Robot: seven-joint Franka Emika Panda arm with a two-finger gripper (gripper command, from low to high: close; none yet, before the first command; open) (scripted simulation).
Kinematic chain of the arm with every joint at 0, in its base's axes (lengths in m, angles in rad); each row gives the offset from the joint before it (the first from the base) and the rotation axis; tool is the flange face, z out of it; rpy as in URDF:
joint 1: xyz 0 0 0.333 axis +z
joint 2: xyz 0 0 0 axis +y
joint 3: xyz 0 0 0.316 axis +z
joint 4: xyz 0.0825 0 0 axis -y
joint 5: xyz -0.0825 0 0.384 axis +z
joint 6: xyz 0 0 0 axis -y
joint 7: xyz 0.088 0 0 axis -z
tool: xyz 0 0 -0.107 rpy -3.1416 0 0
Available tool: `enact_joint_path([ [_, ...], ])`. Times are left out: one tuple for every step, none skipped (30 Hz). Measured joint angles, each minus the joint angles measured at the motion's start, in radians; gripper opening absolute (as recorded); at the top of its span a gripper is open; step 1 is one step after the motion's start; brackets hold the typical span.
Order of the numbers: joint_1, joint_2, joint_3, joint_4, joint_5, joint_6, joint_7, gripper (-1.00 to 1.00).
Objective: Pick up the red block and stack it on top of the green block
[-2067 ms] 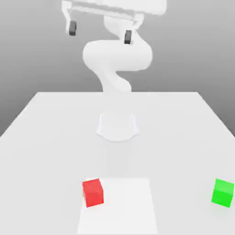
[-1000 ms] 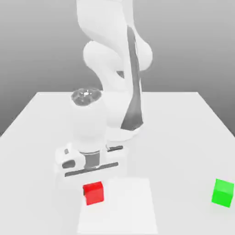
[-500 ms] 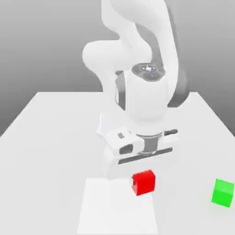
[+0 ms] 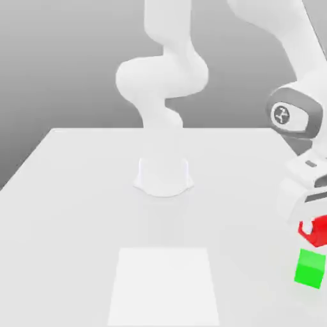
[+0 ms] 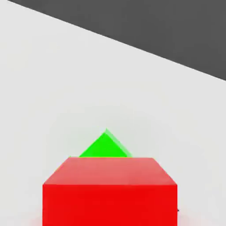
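The green block (image 4: 310, 269) stands on the counter (image 4: 76, 223), at the exterior view's right. Directly behind and above it in that view, the red block (image 4: 319, 232) is clamped in the pincer (image 4: 315, 229), clear of the counter. Caution: in the hand view a green corner points out past the red edge, so the cubes appear turned relative to each other. Lowering without correction could seat red askew. Descending off-centre could tip it; premature sideways travel could knock green away.
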Motion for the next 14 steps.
enact_joint_path([
  [0.009, 0.031, -0.01, 0.002, -0.017, 0.027, 0.013, -1.0],
  [0.018, 0.061, -0.021, 0.003, -0.033, 0.054, 0.025, 1.0],
  [0.018, 0.061, -0.021, 0.003, -0.033, 0.054, 0.025, 1.0],
  [0.018, 0.061, -0.021, 0.003, -0.033, 0.054, 0.025, 1.0],
  [0.018, 0.061, -0.021, 0.003, -0.033, 0.054, 0.025, 1.0],
  [0.018, 0.061, -0.021, 0.003, -0.033, 0.054, 0.025, 1.0],
  [0.018, 0.061, -0.021, 0.003, -0.033, 0.054, 0.025, 1.0],
  [0.023, 0.076, -0.027, 0.004, -0.041, 0.067, 0.032, 1.0],
  [0.02, 0.067, -0.024, 0.004, -0.036, 0.06, 0.028, 1.0],
  [0.019, 0.047, -0.02, 0.003, -0.024, 0.041, 0.02, 1.0],
  [0.014, 0.021, -0.013, 0.002, -0.009, 0.018, 0.009, 1.0],
  [0.012, -0.008, -0.009, 0.0, 0.007, -0.007, -0.003, 1.0],
  [0.009, -0.036, -0.003, -0.002, 0.022, -0.034, -0.014, 1.0],
  [0.007, -0.065, 0.002, -0.004, 0.037, -0.061, -0.024, 1.0],
])
